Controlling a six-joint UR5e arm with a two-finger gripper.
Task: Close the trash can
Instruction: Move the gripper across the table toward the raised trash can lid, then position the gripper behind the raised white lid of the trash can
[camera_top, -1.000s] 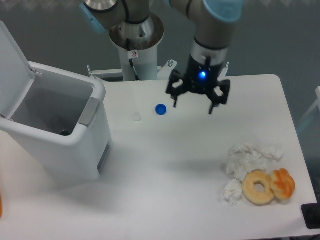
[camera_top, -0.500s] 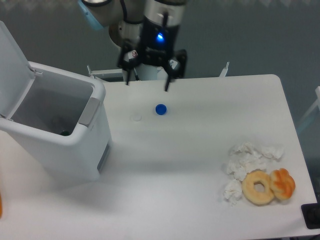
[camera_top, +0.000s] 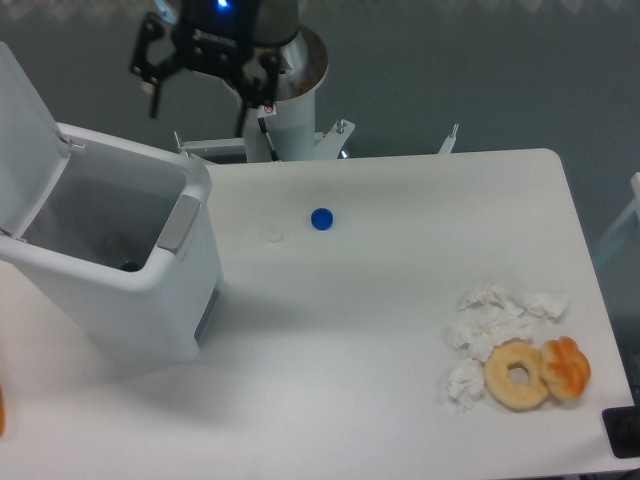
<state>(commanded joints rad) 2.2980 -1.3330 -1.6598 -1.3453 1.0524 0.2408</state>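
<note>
The trash can (camera_top: 120, 270) is a big white box on the left side of the table (camera_top: 380, 330). Its lid (camera_top: 25, 140) is up, tilted back at the far left, so the can is open. A grey panel (camera_top: 180, 223) sits on its right rim. Something small and dark lies at the bottom inside, too small to tell what it is.

The pincer (camera_top: 197, 100) hangs in the air at the far side, above and behind the can's right corner. Its two fingers are spread apart and hold nothing. It touches neither the can nor the lid. Nothing is between it and the lid.

On the table to the right of the can lie a small white cap (camera_top: 273, 237) and, just beside it, a blue cap (camera_top: 321, 218). At the near right there are crumpled white tissues (camera_top: 495, 320). A plain donut (camera_top: 517, 375) rests against them, and an orange pastry (camera_top: 566, 366) touches the donut. A dark thing (camera_top: 622, 432) pokes in at the near right corner.
</note>
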